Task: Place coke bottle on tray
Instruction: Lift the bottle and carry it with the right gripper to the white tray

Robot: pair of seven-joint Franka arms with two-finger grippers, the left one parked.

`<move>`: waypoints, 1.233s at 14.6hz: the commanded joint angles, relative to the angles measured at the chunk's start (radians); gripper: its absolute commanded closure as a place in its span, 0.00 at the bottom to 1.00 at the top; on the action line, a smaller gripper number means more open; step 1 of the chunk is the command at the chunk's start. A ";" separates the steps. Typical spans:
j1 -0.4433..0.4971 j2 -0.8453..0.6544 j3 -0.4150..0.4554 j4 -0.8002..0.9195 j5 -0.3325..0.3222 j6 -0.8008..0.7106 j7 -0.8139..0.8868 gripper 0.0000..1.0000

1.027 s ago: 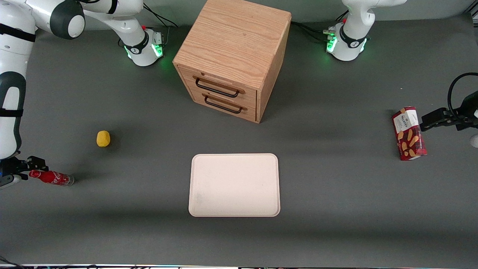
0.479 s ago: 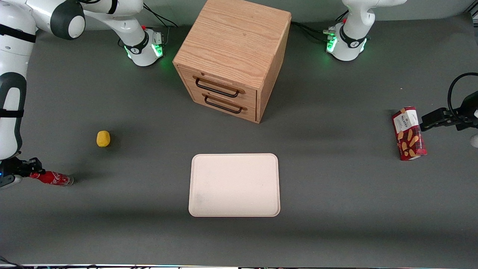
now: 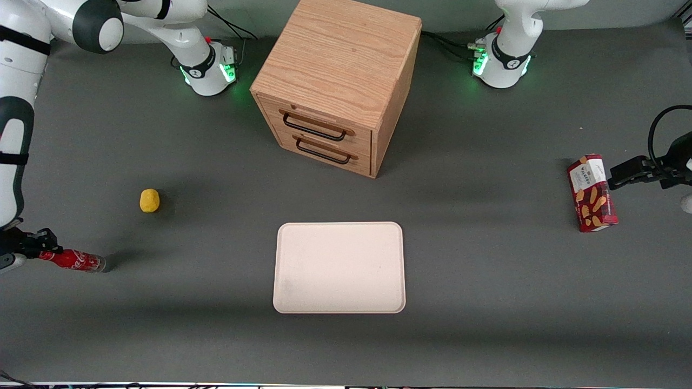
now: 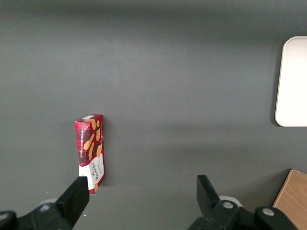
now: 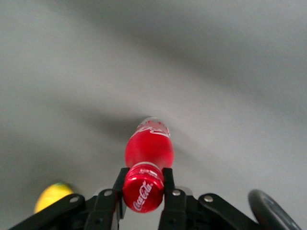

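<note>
While the tray (image 3: 339, 267) sits bare, the gripper (image 5: 143, 191) clamps the coke bottle (image 5: 148, 148) by its neck.

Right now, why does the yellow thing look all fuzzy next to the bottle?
In the right wrist view the yellow ball is out of focus and smeared, while the tool shut on the coke bottle looks sharp at the cap. In the front view that ball is crisp and casts a soft shadow on the table.

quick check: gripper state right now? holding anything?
Right gripper: shut on the coke bottle, fingers clamped at its neck just below the cap, at the working arm's end of the table, well away from the tray.
</note>
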 commanded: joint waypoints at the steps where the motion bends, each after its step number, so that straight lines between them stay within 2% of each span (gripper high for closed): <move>1: 0.026 -0.050 0.012 0.152 -0.079 -0.186 0.152 1.00; 5: 0.070 -0.056 0.052 0.385 -0.158 -0.425 0.326 1.00; 7: 0.077 -0.068 0.127 0.479 -0.235 -0.485 0.359 1.00; 9: 0.078 -0.109 0.214 0.511 -0.255 -0.577 0.530 1.00; 11: 0.107 -0.134 0.294 0.528 -0.295 -0.602 0.663 1.00; 14: 0.117 -0.142 0.478 0.560 -0.355 -0.587 0.891 1.00; 18: 0.120 -0.099 0.751 0.557 -0.508 -0.496 1.186 1.00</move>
